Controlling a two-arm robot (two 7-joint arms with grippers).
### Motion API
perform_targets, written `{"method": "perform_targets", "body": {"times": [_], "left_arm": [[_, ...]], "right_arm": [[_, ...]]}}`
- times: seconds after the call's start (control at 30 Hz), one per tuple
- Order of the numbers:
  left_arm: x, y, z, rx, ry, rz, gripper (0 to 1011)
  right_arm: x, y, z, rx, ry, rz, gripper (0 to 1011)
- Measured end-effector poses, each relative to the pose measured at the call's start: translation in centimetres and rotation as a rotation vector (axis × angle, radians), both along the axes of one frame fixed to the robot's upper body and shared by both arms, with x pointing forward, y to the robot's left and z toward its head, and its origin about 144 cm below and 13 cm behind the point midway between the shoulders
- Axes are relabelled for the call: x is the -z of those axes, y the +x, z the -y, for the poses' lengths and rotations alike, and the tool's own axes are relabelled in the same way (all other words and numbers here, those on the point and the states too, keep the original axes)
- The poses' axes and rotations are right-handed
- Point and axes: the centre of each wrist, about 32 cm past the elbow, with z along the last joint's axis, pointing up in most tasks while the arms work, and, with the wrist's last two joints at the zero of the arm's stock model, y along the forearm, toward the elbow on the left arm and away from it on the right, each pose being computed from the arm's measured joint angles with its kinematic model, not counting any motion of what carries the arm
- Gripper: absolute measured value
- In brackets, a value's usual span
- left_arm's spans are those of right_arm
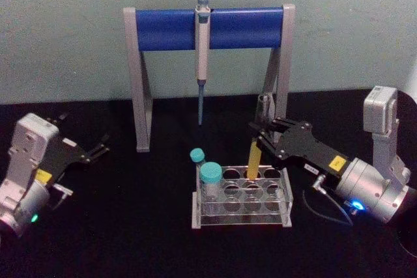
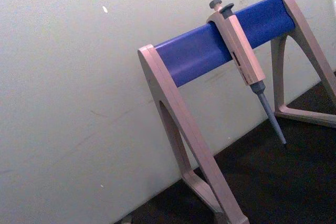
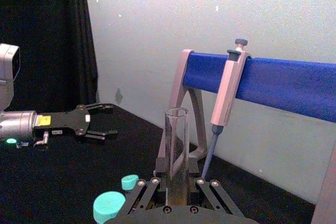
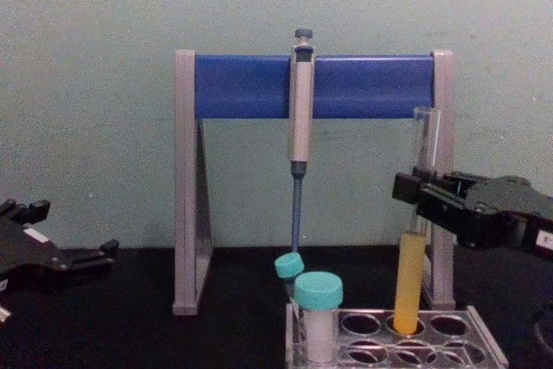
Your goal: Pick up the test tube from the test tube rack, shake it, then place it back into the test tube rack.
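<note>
The test tube (image 4: pixel 409 287), clear glass with yellow liquid in its lower part, stands nearly upright with its round bottom at a back-row hole of the clear test tube rack (image 4: pixel 486 345). My right gripper (image 4: pixel 422 192) is shut on the tube's middle, above the liquid. From the head view the tube (image 1: pixel 253 159) leans slightly over the rack (image 1: pixel 285 208), held by the right gripper (image 1: pixel 259 136). The right wrist view shows the tube's open top (image 3: pixel 177 145) rising between the fingers (image 3: pixel 152 183). My left gripper (image 1: pixel 98 148) rests open at the far left of the table, away from the rack.
Two teal-capped vials (image 1: pixel 212 175) (image 1: pixel 197 155) stand in the rack's left holes. Behind the rack is a grey-and-blue pipette stand (image 1: pixel 163 28) with a pipette (image 1: pixel 202 43) hanging from its bar. The black table (image 1: pixel 130 226) ends at a pale wall.
</note>
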Motion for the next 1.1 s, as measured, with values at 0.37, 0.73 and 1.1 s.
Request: {"method": "perform_targets", "body": {"times": [0.37, 0.73, 1.1], "left_arm": [[0.0, 0.0, 0.0, 0.0, 0.0, 0.0, 1010], [0.0, 0.0, 0.0, 0.0, 0.0, 0.0, 1010], [0.0, 0.0, 0.0, 0.0, 0.0, 0.0, 1009]], "right_arm": [[0.8, -0.2, -0.1, 0.005, -0.013, -0.021, 222], [1.4, -0.4, -0.1, 0.014, -0.019, -0.036, 222], [2.0, -0.6, -0.2, 0.019, -0.02, -0.057, 222]]}}
